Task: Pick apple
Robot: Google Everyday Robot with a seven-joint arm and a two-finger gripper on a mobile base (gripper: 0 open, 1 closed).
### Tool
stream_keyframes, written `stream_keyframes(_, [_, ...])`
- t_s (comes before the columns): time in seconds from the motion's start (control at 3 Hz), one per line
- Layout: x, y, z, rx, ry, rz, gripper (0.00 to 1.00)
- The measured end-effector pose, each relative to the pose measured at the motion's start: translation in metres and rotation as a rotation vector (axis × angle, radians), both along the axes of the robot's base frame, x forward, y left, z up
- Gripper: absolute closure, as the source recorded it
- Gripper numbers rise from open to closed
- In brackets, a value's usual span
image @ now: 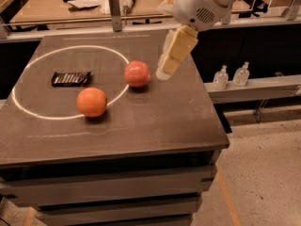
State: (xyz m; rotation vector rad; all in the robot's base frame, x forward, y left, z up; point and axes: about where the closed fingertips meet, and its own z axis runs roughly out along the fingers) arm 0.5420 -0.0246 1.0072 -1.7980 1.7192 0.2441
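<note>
Camera view: apple (137, 73) sits just left of gripper (164, 72), whose opening cannot be told.

Bare tabletop (165, 119) between end effector (164, 72), apple (137, 73)

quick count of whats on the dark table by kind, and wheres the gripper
apple: 1
orange: 1
dark wrapped snack bar: 1
total: 3
gripper: over the table, just right of the apple, not touching it
</note>
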Motion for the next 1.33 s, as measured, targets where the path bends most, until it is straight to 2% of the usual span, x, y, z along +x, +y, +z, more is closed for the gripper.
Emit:
stream_keyframes(0.33, [0.047, 0.052, -0.037, 0.005, 0.025, 0.002, 0.00])
stream_keyframes(0.67, [0.072, 0.071, -0.077, -0.021, 0.053, -0.020, 0.00])
stream_keyframes(1.0, [0.078, 0.079, -0.112, -0.041, 0.089, -0.040, 0.00])
stream_keyframes(1.33, [0.077, 0.084, -0.133, -0.059, 0.109, -0.046, 0.00])
